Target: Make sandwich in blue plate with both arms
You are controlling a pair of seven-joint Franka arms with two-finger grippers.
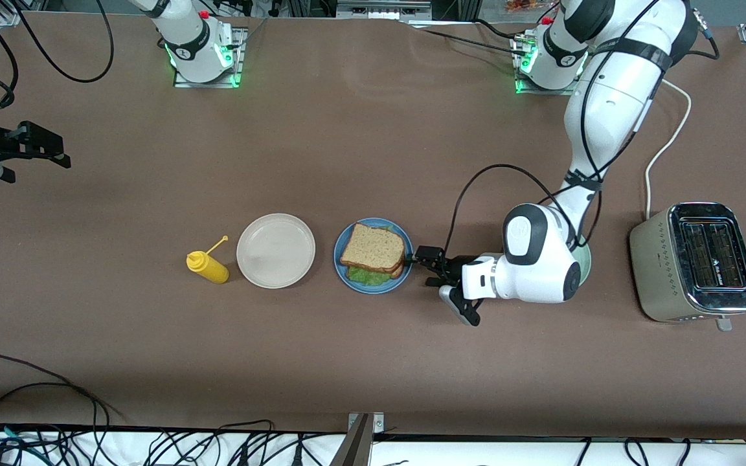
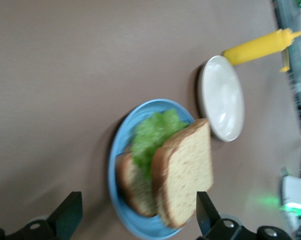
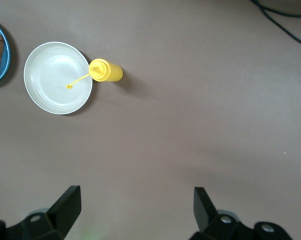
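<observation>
A finished sandwich (image 1: 373, 252) sits on the blue plate (image 1: 353, 279); the left gripper (image 1: 445, 279), fingers apart, hovers beside it, while the right gripper (image 1: 33, 150) waits spread, empty, above bare table.

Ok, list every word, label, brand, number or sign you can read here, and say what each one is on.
No text can be read in any view.
Toaster: a small dark mark on its side, too small to read.
Right arm's base and left arm's base: a small round dark emblem on each, not legible.
Yellow squeeze bottle, beige-white plate, blue plate: no print visible.
</observation>
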